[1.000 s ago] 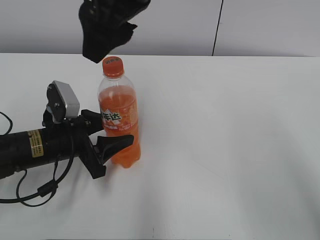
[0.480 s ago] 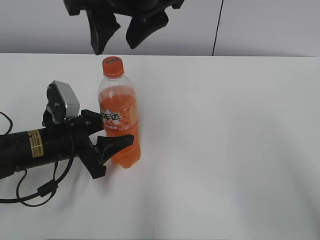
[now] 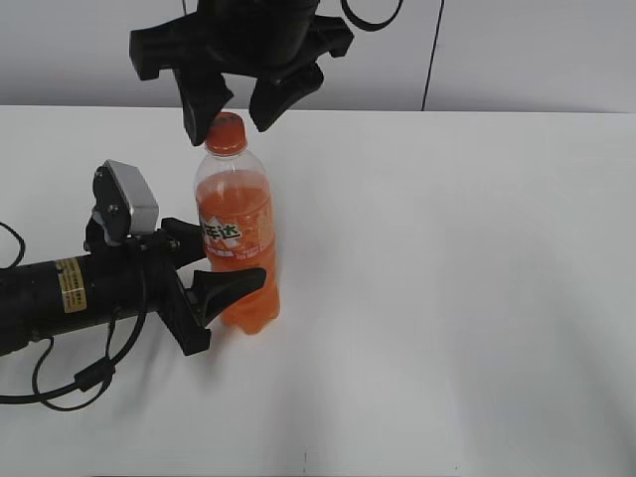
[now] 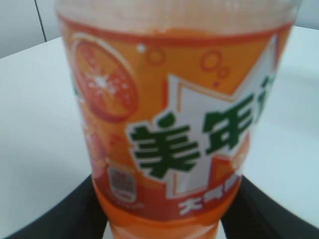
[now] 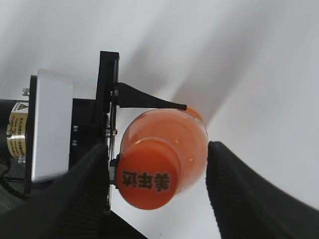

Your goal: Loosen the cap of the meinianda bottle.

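We see the bottle (image 3: 237, 238) standing upright on the table (image 3: 477, 298), our left gripper (image 3: 214, 266) clamped around its lower body. Directly above, our right gripper (image 3: 231, 109) hangs spread, the cap (image 3: 226, 132) just beneath and between its fingers.

The left arm's matte black cylindrical link (image 3: 60, 296) carries a yellow rectangular warning label (image 3: 70, 286) on its side. A silver-grey box-shaped wrist camera housing (image 3: 129, 202) is mounted at 12 o'clock above the link – small dark screws show on its side face. Thin black cables (image 3: 70, 383) loop at 6 o'clock below the link. The left gripper (image 3: 209, 260) has tapered black plastic fingers. The right gripper (image 3: 231, 111) – glossy black – has thick wedge-shaped fingers with smooth faces.
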{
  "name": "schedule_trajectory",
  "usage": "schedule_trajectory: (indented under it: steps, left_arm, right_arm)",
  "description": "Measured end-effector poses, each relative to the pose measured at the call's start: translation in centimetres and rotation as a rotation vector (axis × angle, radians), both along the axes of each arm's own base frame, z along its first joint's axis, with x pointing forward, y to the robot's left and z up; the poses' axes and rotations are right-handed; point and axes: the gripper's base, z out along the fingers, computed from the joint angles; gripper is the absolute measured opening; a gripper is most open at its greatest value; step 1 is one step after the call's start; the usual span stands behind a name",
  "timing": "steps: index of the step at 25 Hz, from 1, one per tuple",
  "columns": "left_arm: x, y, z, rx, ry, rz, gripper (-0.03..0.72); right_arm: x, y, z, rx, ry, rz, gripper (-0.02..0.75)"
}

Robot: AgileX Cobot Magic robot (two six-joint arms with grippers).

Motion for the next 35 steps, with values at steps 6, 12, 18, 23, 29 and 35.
schedule_trajectory:
  steps: [6,12,18,23,29,35]
  left_arm:
    - [0.00,0.00,0.00,0.000,0.000,0.000,0.403]
    - [0.01,0.00,0.00,0.000,0.000,0.001,0.403]
    - [0.01,0.01,0.00,0.000,0.000,0.002,0.403]
    - [0.00,0.00,0.00,0.000,0.000,0.000,0.403]
    - [-0.01,-0.02,0.06,0.001,-0.010,-0.005,0.403]
    - [-0.03,-0.03,0.06,0.001,-0.013,-0.008,0.403]
  right_arm:
    - [0.04,0.00,-0.05,-0.003,-0.001,-0.001,0.372]
    - [0.00,0.05,-0.04,0.000,-0.001,0.000,0.281]
    - [-0.05,0.11,-0.03,-0.024,-0.056,0.148,0.281]
    - [-0.20,0.25,0.00,-0.073,-0.180,0.481,0.276]
    - [-0.57,0.60,0.11,-0.078,-0.296,0.810,0.275]
    - [-0.54,0.57,0.10,-0.117,-0.381,0.993,0.275]
